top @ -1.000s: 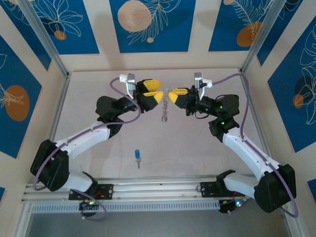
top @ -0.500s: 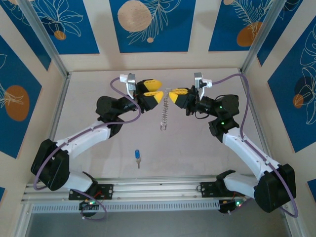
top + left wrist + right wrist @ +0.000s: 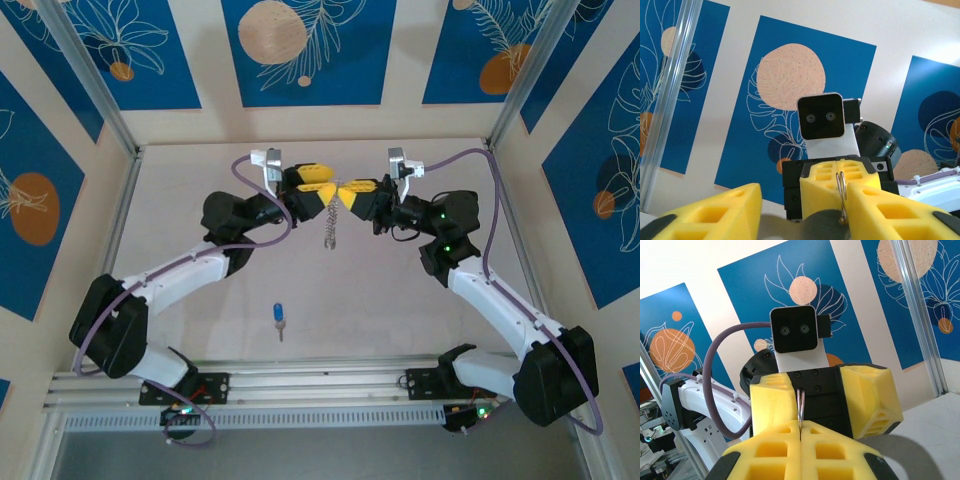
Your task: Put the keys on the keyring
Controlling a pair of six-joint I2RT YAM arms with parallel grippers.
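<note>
The right gripper [image 3: 350,191] is raised above the far middle of the tabletop [image 3: 400,300]. Its two yellow fingers are pressed together on the thin metal loop of the keyring [image 3: 800,407], and the rest of the keyring dangles below as a chain. The left gripper [image 3: 322,184] faces it nose to nose with its fingers wide apart, and the loop sits nearer one finger than the other. The key [image 3: 278,316] lies alone near the tabletop's near edge, left of centre, well apart from both grippers.

The step in hand looks like taking a second hold on the loop. The left gripper should centre the loop between its fingers before closing and grip just beside the right gripper's pinch. It should close slowly so the thin wire is neither twisted out nor set swinging, and leave part of the loop free for the key.
</note>
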